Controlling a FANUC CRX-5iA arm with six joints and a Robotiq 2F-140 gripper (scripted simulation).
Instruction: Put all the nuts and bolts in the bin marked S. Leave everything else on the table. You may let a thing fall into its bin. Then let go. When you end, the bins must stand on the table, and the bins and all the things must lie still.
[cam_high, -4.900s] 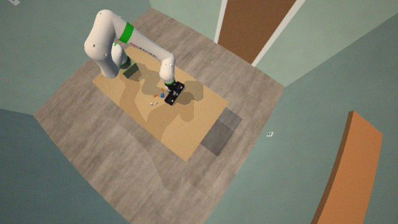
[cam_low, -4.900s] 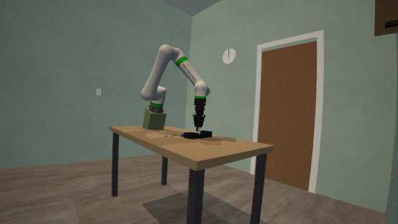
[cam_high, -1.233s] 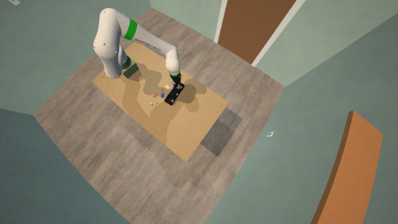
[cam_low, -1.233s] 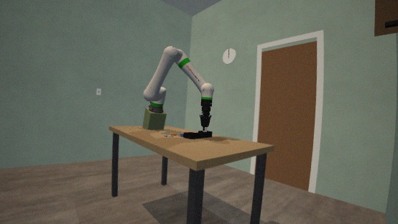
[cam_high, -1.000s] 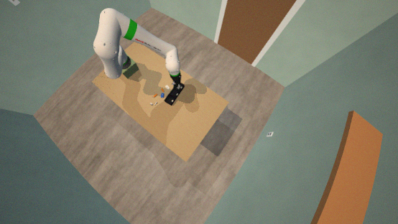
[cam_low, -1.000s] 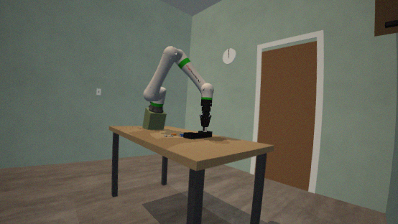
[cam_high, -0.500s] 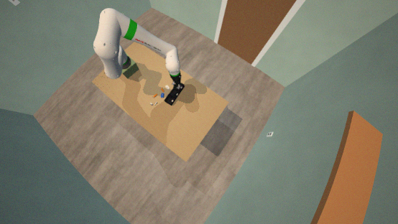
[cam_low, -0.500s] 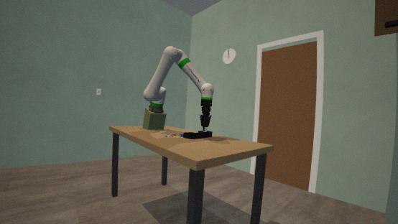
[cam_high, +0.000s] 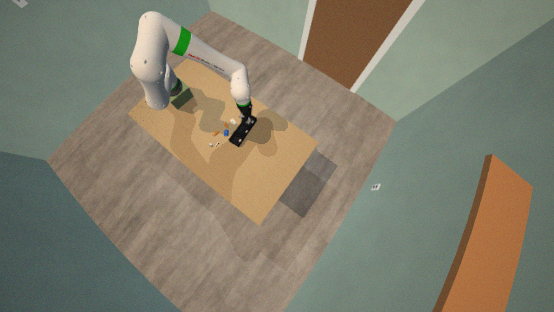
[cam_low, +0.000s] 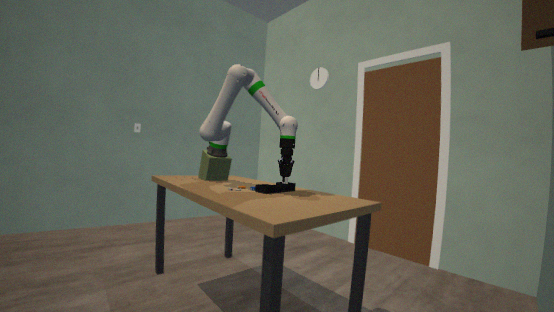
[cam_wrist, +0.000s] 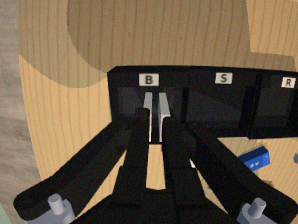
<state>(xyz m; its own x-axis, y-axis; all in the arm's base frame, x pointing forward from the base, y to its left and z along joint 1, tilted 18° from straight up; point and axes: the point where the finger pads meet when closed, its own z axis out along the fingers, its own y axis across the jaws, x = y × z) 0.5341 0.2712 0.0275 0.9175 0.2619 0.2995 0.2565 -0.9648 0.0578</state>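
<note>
Tabletop (cam_high: 260, 190) bears black bins (cam_wrist: 200, 106); the gripper (cam_wrist: 157, 112), nearly closed (contents indiscernible), hangs over bin B (cam_wrist: 148, 80), bin S (cam_wrist: 224, 78) just beside. Blue part (cam_wrist: 254, 159) nearby.

A white six-joint arm (cam_low: 227, 102) with green bands, red forearm lettering, an olive pedestal (cam_low: 222, 172) and a black two-fingered tool (cam_low: 285, 175).
</note>
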